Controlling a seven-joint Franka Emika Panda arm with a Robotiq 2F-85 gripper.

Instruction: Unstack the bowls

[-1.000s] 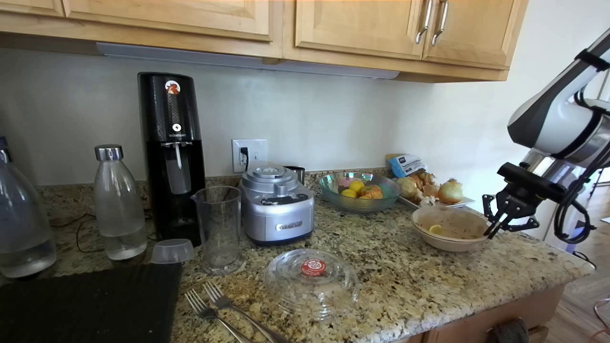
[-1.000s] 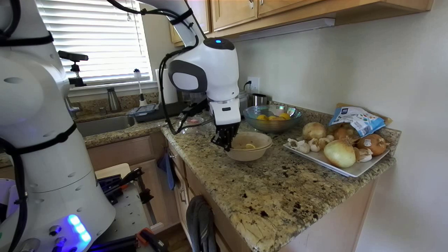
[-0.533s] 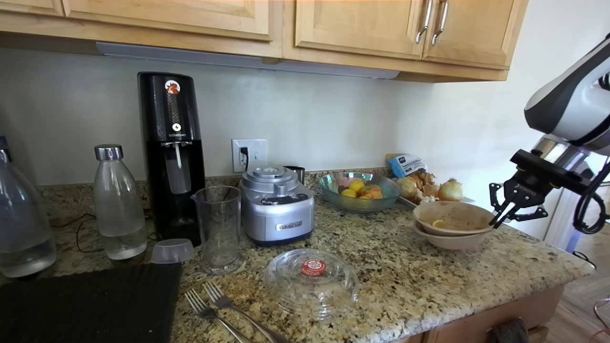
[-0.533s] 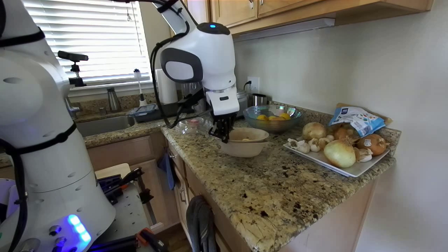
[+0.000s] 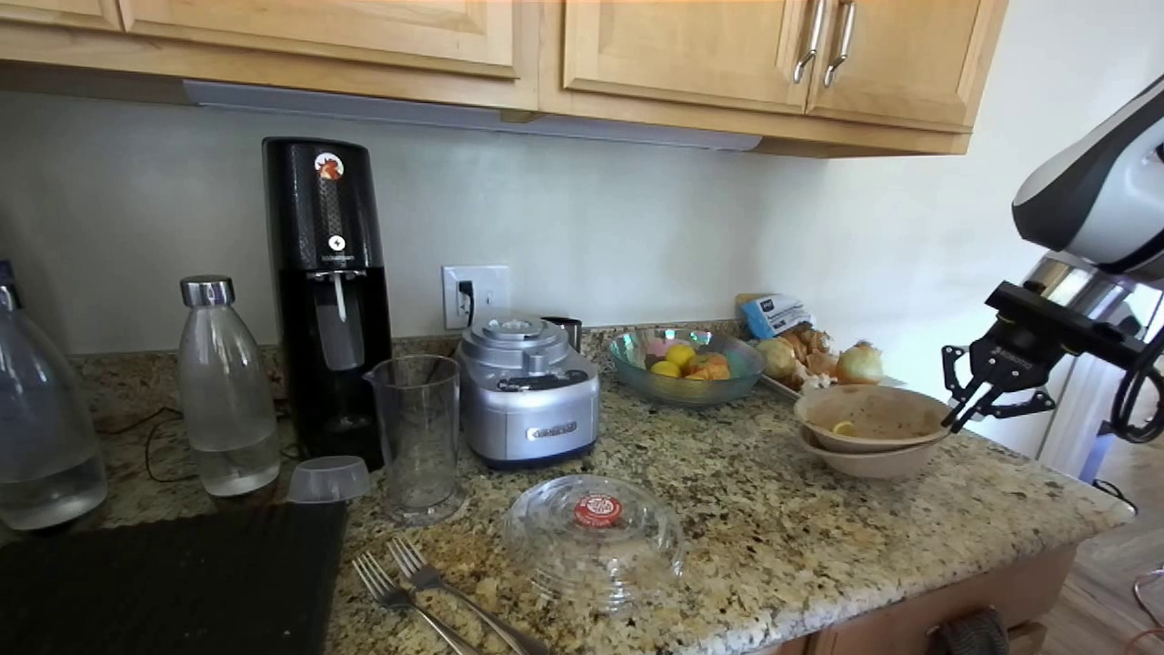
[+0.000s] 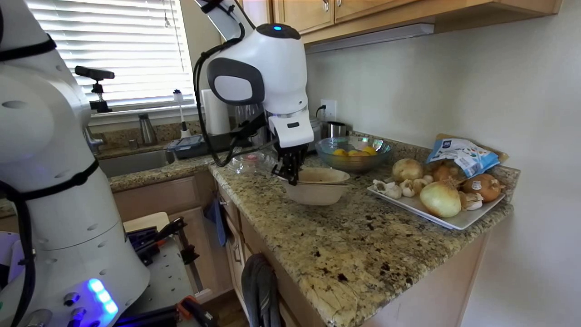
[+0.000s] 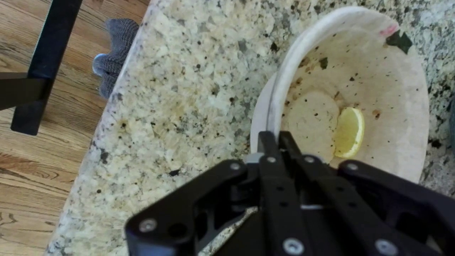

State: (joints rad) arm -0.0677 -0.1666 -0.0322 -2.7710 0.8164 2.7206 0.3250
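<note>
While the jaws are pinching the upper bowl [image 5: 875, 416] by its rim, the lower bowl [image 5: 882, 466] is sitting beneath it on the counter [image 5: 818, 541].

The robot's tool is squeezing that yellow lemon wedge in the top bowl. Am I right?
Not quite. The tool is squeezing the top bowl by its rim, not the yellow lemon wedge. The wrist view shows this: the lemon wedge is in the top bowl, just as you said, but lies apart from the tool.
</note>
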